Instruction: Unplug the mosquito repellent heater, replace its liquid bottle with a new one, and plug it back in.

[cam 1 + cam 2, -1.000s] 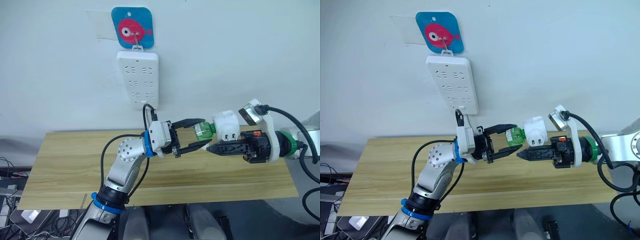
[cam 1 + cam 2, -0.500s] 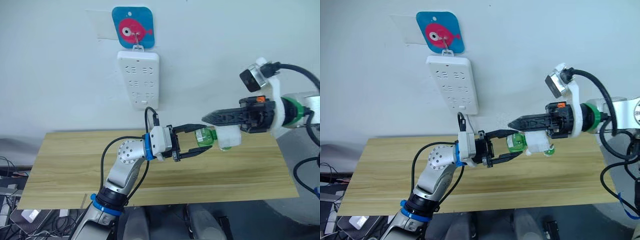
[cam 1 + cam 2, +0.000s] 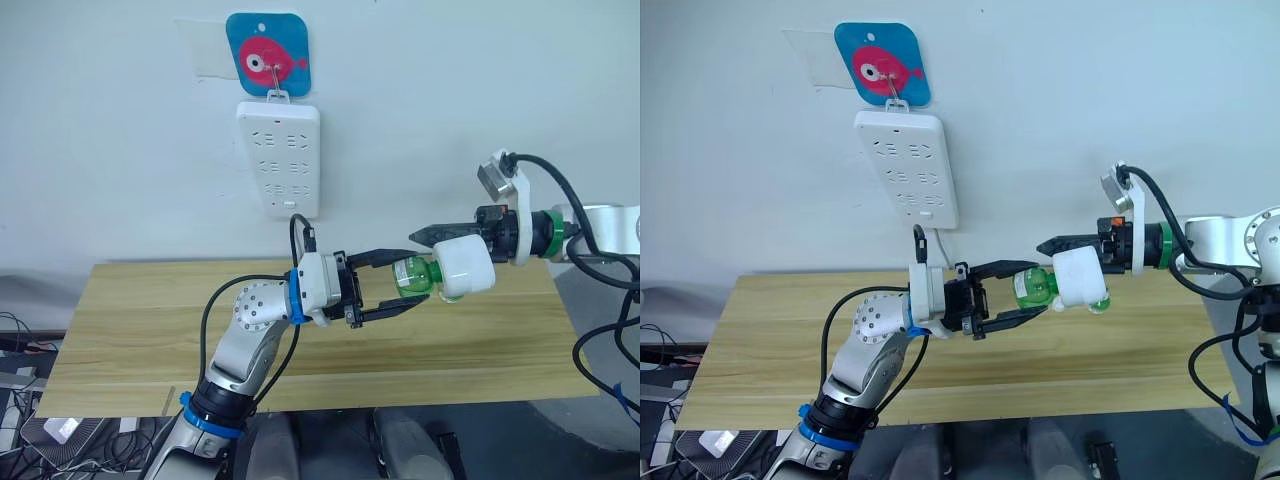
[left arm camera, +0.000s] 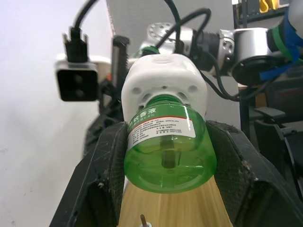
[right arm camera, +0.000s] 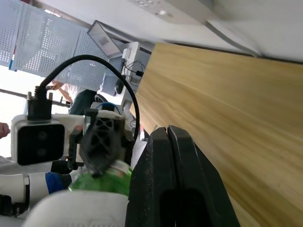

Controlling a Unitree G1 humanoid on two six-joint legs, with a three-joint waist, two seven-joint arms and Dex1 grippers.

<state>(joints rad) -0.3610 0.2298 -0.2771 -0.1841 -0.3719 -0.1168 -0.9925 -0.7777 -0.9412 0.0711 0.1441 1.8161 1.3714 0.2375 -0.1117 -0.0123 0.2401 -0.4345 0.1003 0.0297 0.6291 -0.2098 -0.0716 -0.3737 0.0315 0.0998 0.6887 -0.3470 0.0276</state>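
Heater (image 3: 466, 267) hangs off the green bottle (image 3: 411, 276) my left gripper (image 3: 408, 277) clamps; right gripper (image 3: 418, 235), closed and empty, at its eleven o'clock.

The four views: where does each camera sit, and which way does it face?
Both eye views: head, facing forward and down at the wall strip, table and both arms.
Left wrist view: looks along the left gripper at the green bottle.
Right wrist view: looks along the right gripper over the table.
All share the bottle.
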